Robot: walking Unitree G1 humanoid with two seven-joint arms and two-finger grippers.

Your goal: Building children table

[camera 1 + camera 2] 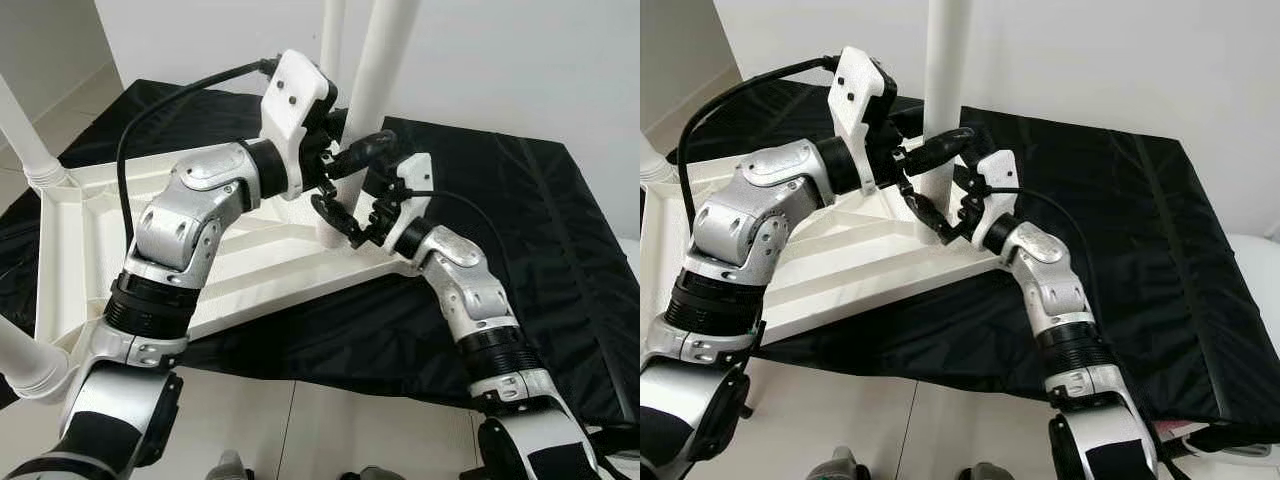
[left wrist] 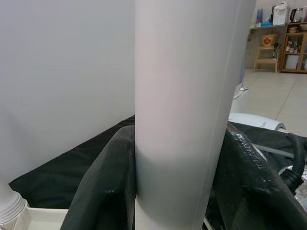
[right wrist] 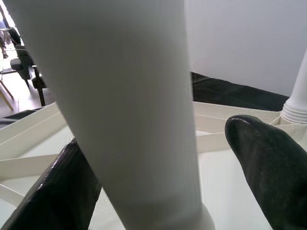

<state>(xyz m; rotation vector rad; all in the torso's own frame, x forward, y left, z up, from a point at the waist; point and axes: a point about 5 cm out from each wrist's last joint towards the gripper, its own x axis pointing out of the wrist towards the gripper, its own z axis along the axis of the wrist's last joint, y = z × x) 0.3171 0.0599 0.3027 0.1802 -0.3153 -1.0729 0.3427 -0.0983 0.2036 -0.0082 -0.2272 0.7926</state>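
Note:
A white children's table (image 1: 90,220) lies upside down on a black mat, its legs pointing up. My left gripper (image 1: 355,155) is shut on the near-right table leg (image 1: 385,60), a little above its base. The left wrist view shows both black fingers (image 2: 103,187) pressed against the leg (image 2: 182,96). My right gripper (image 1: 355,215) reaches in lower, at the foot of the same leg. It stands open around that leg (image 3: 129,96): one finger (image 3: 48,196) touches it, the other finger (image 3: 268,163) is apart from it.
Other white legs stand at the left (image 1: 25,130), the near-left corner (image 1: 25,365) and behind (image 1: 332,30). The black mat (image 1: 520,220) spreads out to the right. A white wall rises behind, and pale floor tiles lie in front.

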